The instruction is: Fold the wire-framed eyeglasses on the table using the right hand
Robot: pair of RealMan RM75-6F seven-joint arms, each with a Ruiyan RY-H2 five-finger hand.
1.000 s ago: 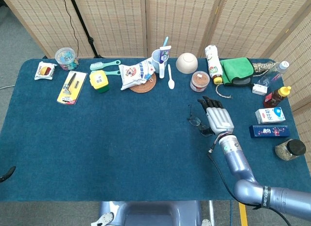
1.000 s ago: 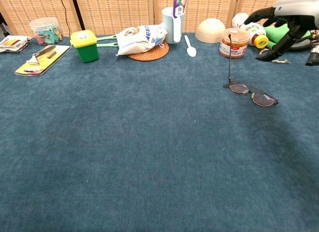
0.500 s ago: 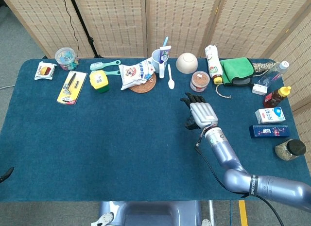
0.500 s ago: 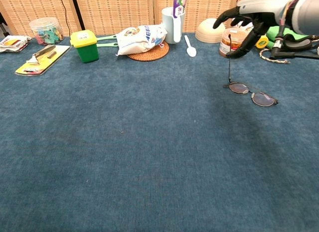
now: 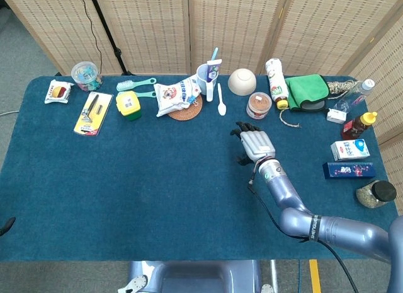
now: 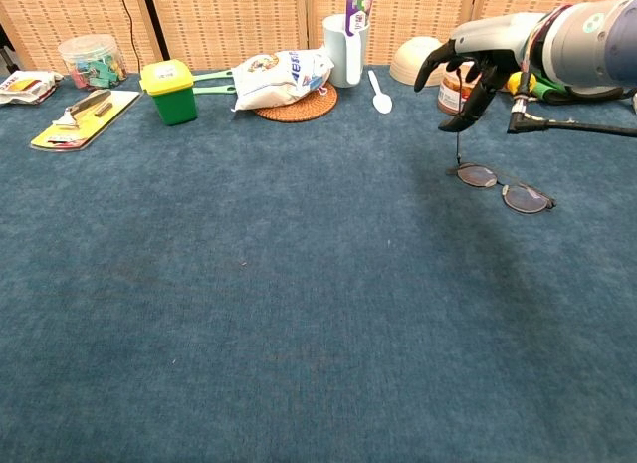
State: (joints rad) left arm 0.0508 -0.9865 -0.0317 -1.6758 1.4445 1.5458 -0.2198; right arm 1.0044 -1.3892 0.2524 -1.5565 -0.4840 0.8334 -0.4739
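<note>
The wire-framed eyeglasses lie lenses-down on the blue table, right of centre, with one temple standing straight up. My right hand hovers over that temple, fingers apart and bent downward; the temple's top shows between its fingers, and I cannot tell whether they touch it. In the head view the right hand covers most of the eyeglasses. A dark tip at the table's left edge may be my left hand; its fingers do not show.
Just behind the hand stand a red-lidded jar, a bowl and a white spoon. A milk carton and a blue box lie to the right. More items line the far edge.
My right hand has moved left and forward, from right of the eyeglasses to above the upright temple. The eyeglasses have not shifted.
</note>
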